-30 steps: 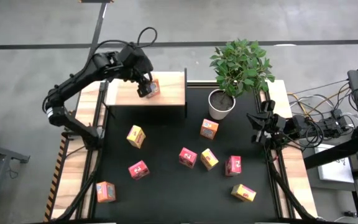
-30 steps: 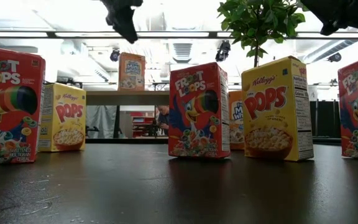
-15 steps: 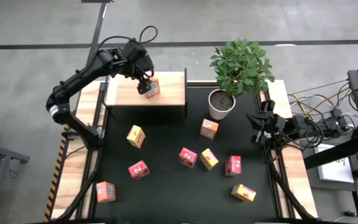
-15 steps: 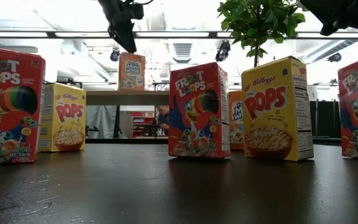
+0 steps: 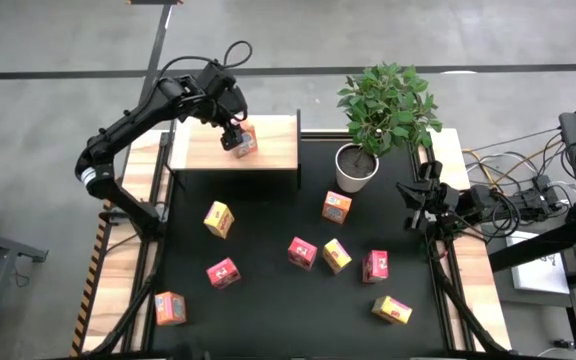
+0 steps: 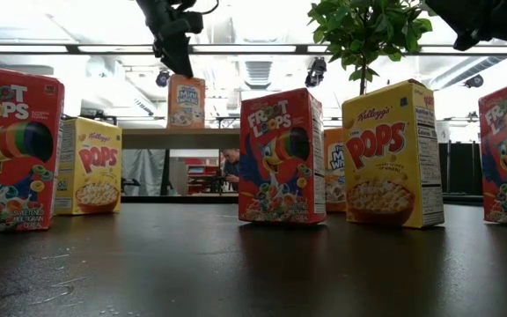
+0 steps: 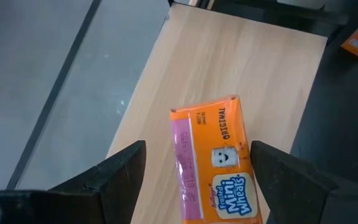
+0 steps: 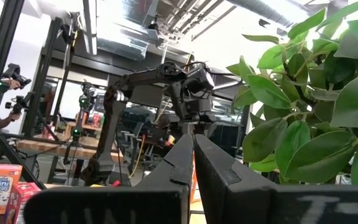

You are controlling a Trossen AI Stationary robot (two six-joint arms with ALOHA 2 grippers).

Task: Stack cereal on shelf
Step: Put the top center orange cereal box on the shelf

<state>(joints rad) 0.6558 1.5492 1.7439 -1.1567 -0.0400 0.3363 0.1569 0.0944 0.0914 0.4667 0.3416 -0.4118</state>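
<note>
An orange Mini Wheats cereal box (image 7: 213,162) stands upright on its bottom end on the light wooden shelf (image 5: 198,150) at the table's far left, and shows above the shelf in the low view (image 6: 186,101). My left gripper (image 7: 198,146) hangs open just above it (image 5: 236,135), tilted downward, one finger over each side of the box, clear of it. Several more cereal boxes, yellow (image 5: 218,218), orange (image 5: 336,207) and red (image 5: 302,252), stand on the black table top. My right gripper (image 8: 194,155) waits shut at the table's right edge (image 5: 415,195), pointing upward.
A potted plant in a white pot (image 5: 356,168) stands right of the shelf at the far edge. More boxes lie toward the near edge: orange (image 5: 170,308), yellow (image 5: 392,310), red (image 5: 375,265). Bare shelf top lies left of the orange box. Cables and gear sit beyond the right edge.
My left gripper has shifted a little toward the table's far edge above the shelf, staying open. The orange box on the shelf has kept its place and stands upright as before.
</note>
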